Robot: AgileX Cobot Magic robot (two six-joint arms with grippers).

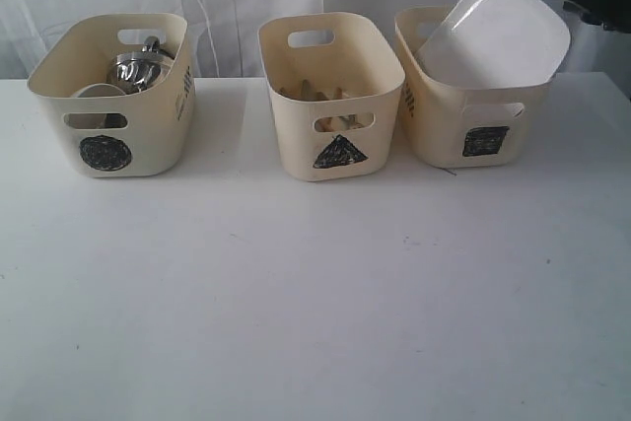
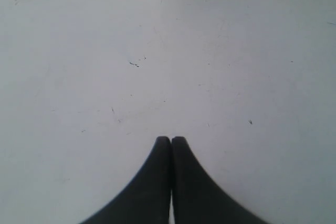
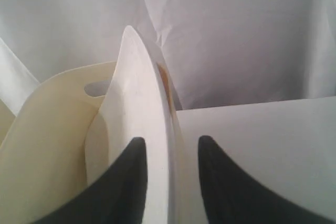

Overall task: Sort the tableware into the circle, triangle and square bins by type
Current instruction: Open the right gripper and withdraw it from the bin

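In the exterior view, three cream plastic bins with cut-out handles stand in a row on the matte white table. The circle bin holds shiny steel mugs and a white bowl, the triangle bin pale wooden chopsticks. The large white rounded-square plate leans tilted in the square bin, jutting above its rim. In the left wrist view, the left gripper has its smooth black curved fingers pressed together over the speckled table. In the right wrist view, the right gripper stands apart astride the plate's thin edge, with a gap on one side.
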